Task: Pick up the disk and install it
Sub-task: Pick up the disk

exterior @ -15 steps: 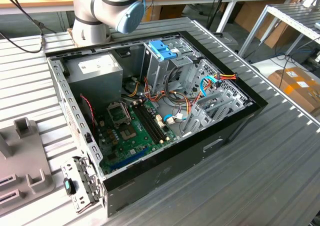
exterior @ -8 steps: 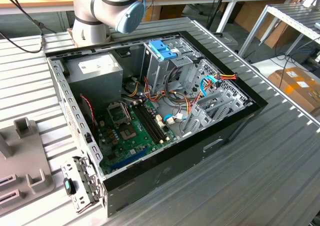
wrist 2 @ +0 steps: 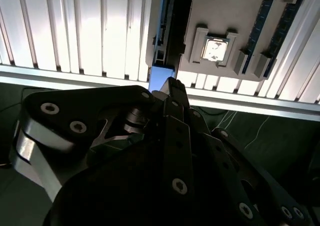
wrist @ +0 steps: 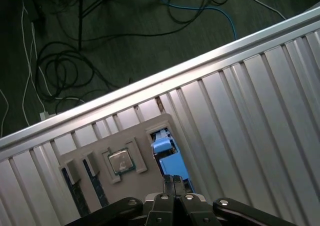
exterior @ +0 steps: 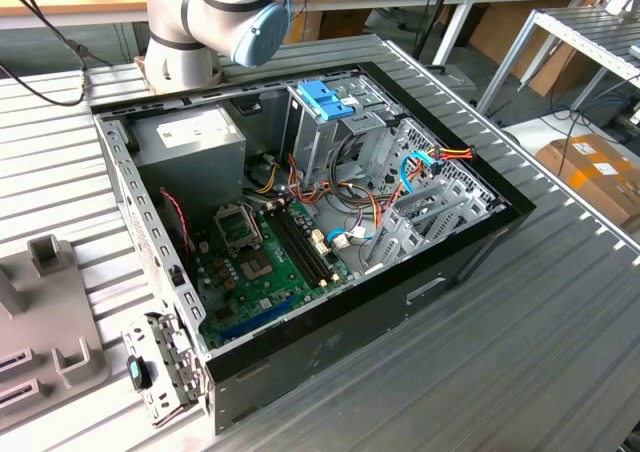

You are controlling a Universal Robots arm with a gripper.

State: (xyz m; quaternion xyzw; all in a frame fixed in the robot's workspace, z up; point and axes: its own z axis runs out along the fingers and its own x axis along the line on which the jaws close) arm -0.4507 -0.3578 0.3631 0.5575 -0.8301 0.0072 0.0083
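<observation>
The disk [wrist: 166, 157] stands on edge in a slot of a grey holder block [wrist: 95, 146], with its blue plastic frame facing the camera. In the second wrist view the disk's blue frame [wrist 2: 159, 78] shows just past the fingertips, and its thin edge runs on into the slot. My gripper [wrist: 173, 180] hangs directly over the blue frame, fingers pressed together and shut, with nothing visibly between them. In the second wrist view the gripper [wrist 2: 172, 85] points at the same slot. The open computer case [exterior: 460, 262] lies on the table.
A processor chip [wrist: 120, 161] sits in a pocket of the holder block [wrist 2: 225, 16] beside the disk's slot. Inside the case are a metal cage with a blue top [exterior: 325, 102], a grey power-supply box [exterior: 190, 137] and a green motherboard [exterior: 260, 262]. Cables lie on the floor past the ribbed table edge [wrist: 200, 66].
</observation>
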